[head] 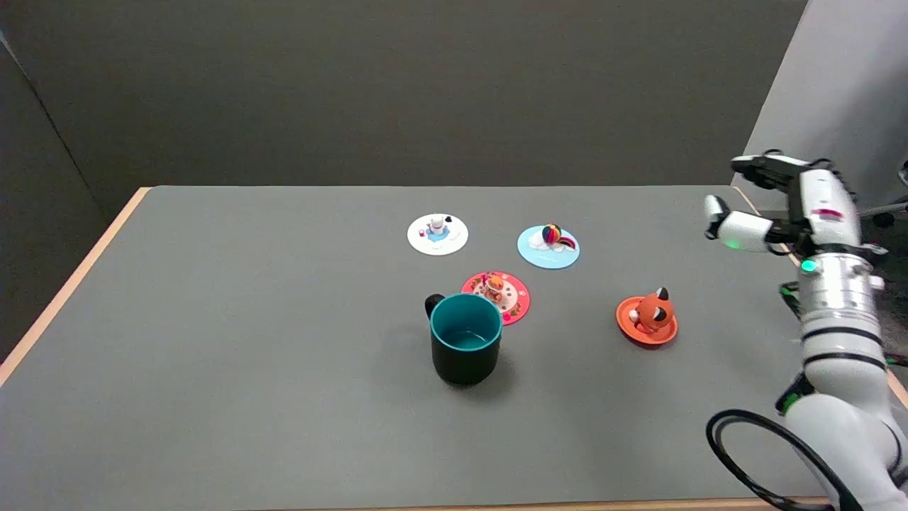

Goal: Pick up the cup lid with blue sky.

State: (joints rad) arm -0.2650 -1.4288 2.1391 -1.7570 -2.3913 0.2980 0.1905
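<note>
There is just one view, from the head camera. It sits high up, above the near side of the bench (pixel 213 355), and looks down and across to the far side. It is far enough back to see almost the whole bench top and the dark wall (pixel 397 85) behind it. The right arm (pixel 840 333) comes in at the near right corner.

Lt-blue lid (pixel 547 248), orange lid (pixel 646 321), teal mug (pixel 465 348), grey table (pixel 248 355).
</note>
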